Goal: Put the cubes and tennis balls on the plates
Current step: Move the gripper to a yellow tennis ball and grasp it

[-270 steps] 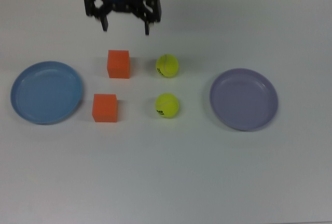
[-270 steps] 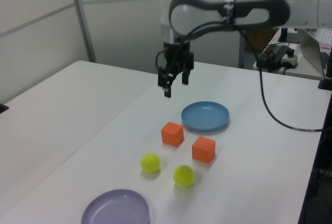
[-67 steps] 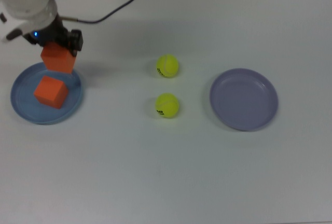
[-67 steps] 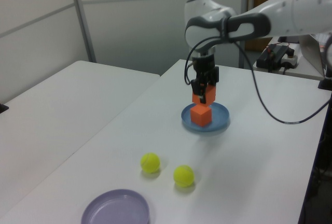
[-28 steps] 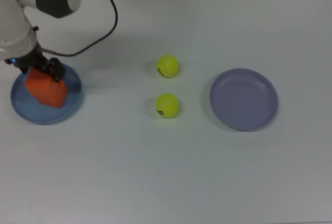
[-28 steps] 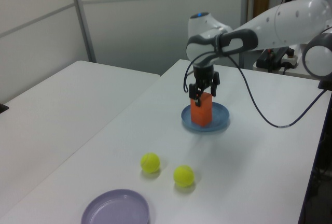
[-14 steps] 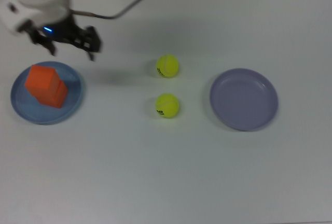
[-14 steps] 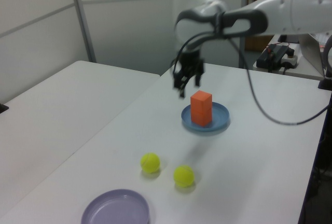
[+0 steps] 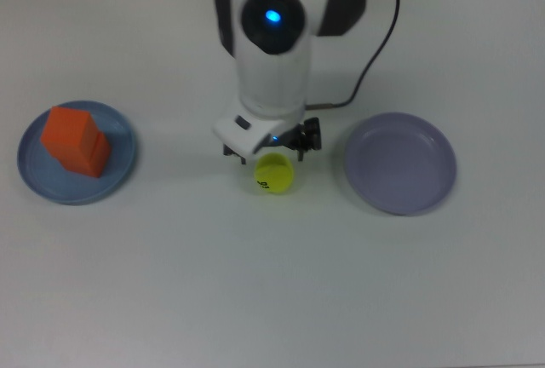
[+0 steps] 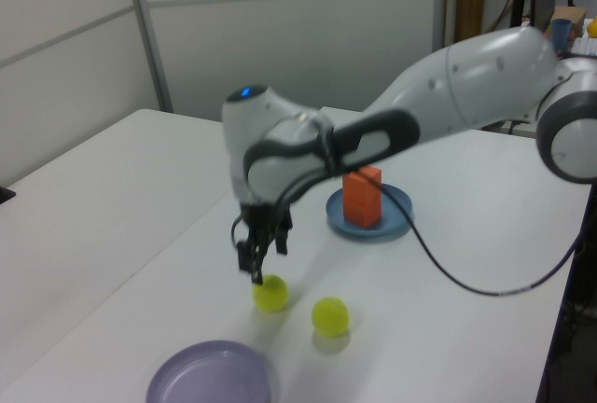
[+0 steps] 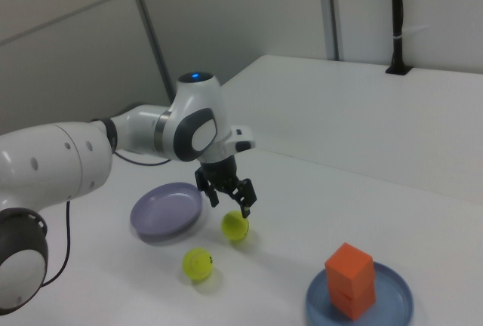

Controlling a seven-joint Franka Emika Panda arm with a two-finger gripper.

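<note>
Two orange-red cubes [image 9: 75,140] stand stacked one on the other on the light blue plate [image 9: 34,176], at the top view's left. My gripper [image 10: 264,261] is open and hangs just above one tennis ball [image 10: 270,295], its fingers spread to either side and not touching it. In the top view the arm leaves that ball in sight. The other tennis ball [image 9: 274,173] lies free on the table just beside the gripper [image 9: 271,142]. The lavender plate [image 9: 400,163] at the top view's right holds nothing. In the right view the gripper [image 11: 231,207] is over the ball [image 11: 235,226].
The arm's white body reaches across the table's middle in the top view. A black cable [image 9: 375,27] trails behind it. In the left view a second white table [image 10: 84,188] stands alongside at the left view's left.
The gripper has swung from beside the blue plate across to the tennis balls and come down over one. The stacked cubes stay on the blue plate.
</note>
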